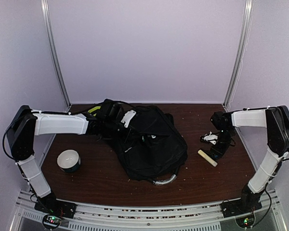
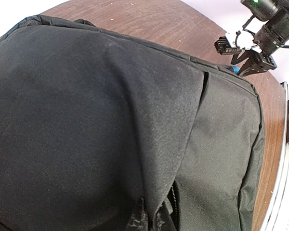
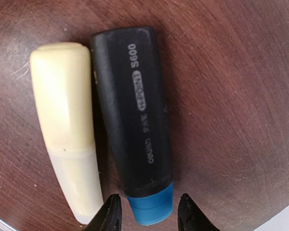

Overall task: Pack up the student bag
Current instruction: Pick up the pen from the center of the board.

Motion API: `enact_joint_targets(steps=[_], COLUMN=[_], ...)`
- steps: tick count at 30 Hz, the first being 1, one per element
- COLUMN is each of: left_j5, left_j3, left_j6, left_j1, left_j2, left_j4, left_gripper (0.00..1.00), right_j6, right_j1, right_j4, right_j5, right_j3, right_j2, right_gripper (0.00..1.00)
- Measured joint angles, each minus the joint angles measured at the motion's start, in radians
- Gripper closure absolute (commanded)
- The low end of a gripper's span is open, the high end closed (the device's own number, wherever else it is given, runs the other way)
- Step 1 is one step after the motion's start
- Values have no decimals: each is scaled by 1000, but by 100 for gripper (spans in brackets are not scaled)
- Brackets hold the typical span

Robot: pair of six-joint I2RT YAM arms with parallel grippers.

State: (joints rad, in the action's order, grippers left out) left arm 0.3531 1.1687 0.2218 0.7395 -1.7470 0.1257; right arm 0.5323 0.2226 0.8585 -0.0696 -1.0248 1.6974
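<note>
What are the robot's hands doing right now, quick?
Left gripper: shut, seemingly pinching the student bag fabric.
Right gripper: open, fingertips either side of the black marker at its blue end.

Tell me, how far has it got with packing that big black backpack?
Nothing looks packed yet. In hand: the left claw pinches the black fabric backpack; the open right claw straddles the blue end of a black marker beside a cream marker on the brown table. To do: both markers and the white round bowl lie outside the bag.
</note>
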Motion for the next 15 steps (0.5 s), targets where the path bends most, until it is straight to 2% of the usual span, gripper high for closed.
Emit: enact_joint_targets(steps=[7,15], left_j5=[-1,-1], left_j3=[0,6], left_j6=[0,-5], left_j1=[0,0], left_j2=[0,-6], left_j4=[1,10], left_gripper=[100,100], right_j6=[-9,-7], right_j1=[0,0], right_j4=[-1,8], right_j5=[-2,-17], right_j3=[-7,-19], right_j2=[34,47], right_gripper=[57,70])
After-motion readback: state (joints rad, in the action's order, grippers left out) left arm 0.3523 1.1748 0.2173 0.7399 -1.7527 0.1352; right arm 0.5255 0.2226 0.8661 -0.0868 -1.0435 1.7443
